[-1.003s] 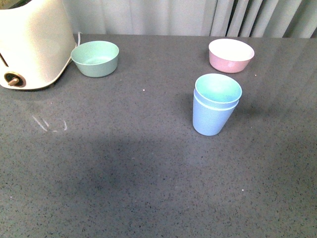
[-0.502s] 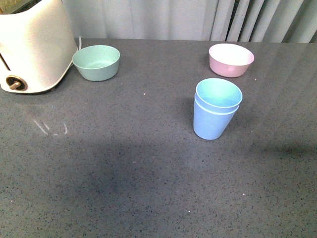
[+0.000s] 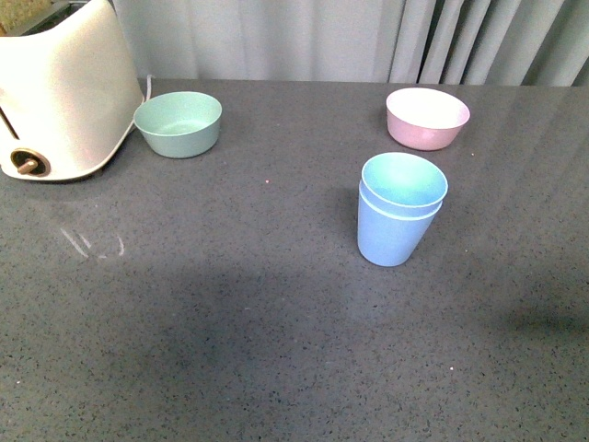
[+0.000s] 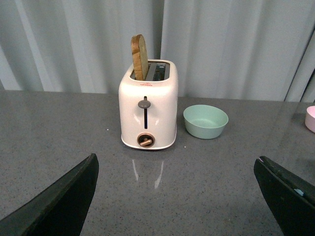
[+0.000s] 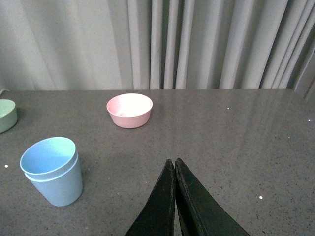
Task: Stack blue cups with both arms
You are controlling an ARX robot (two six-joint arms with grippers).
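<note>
The two blue cups [image 3: 398, 221] stand nested, one inside the other, upright on the grey table right of centre in the front view. They also show in the right wrist view [image 5: 53, 172], well apart from my right gripper [image 5: 173, 161], which is shut and empty above the table. My left gripper [image 4: 176, 162] is open and empty; its two black fingers [image 4: 64, 201] stand wide apart, facing the toaster. Neither arm shows in the front view.
A cream-white toaster [image 3: 60, 92] with a bread slice [image 4: 140, 56] stands at the back left. A mint-green bowl [image 3: 179, 123] sits beside it. A pink bowl [image 3: 427, 117] sits behind the cups. Grey curtains hang behind the table.
The front view has shifted a little: the cups and bowls sit slightly lower in the picture. The cups stay nested and no arm has come into view.
</note>
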